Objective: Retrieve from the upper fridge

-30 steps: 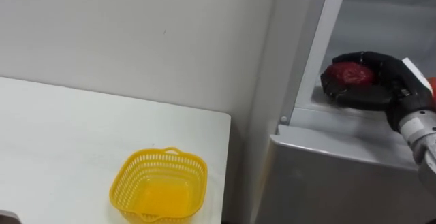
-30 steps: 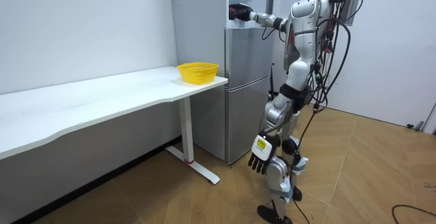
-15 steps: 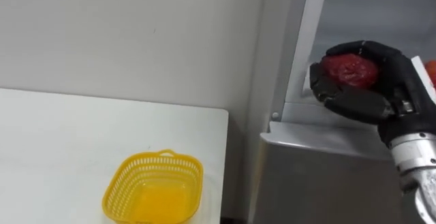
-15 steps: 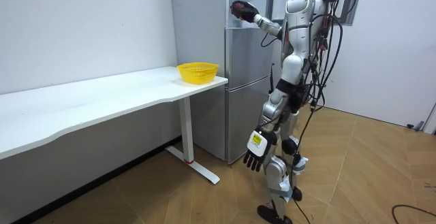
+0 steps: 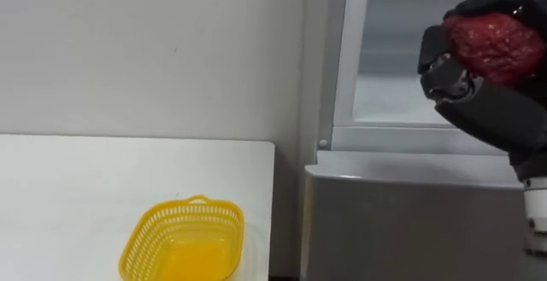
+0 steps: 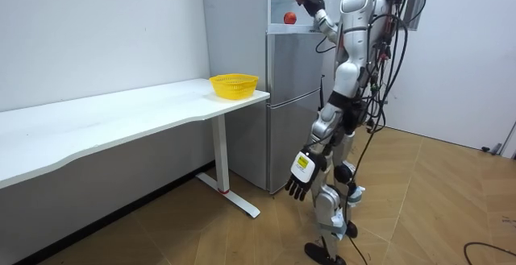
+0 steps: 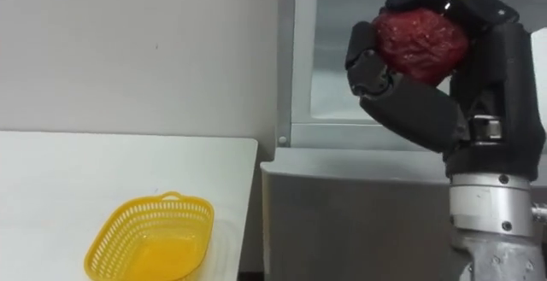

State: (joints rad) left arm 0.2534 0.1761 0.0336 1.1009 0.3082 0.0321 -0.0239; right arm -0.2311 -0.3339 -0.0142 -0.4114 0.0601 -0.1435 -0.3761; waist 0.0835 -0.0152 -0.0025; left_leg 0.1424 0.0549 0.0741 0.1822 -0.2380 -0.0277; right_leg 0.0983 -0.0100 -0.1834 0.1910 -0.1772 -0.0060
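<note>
**Fruit out of the fridge, carry-off comes next**

The pick looks done. The right hand (image 7: 479, 102) is raised in front of the fridge's (image 7: 342, 221) open upper compartment (image 7: 338, 59), its fingers and thumb curled round a dark red fruit (image 7: 420, 43). The fruit sits high in the hand against the palm. It is clear of the compartment's sill and touches nothing else.

The step in hand is probably the withdrawal. The next move likely calls for swinging the arm to the robot's left and lowering it without loosening the grip. The yellow basket (image 7: 162, 202), which stands empty near the right edge of the tabletop (image 7: 85, 170), is the likely drop point. The fruit is well above the basket and to its right.

In the room view the robot stands facing the fridge. Its left hand (image 6: 297, 186) hangs by the thigh with fingers relaxed.
</note>
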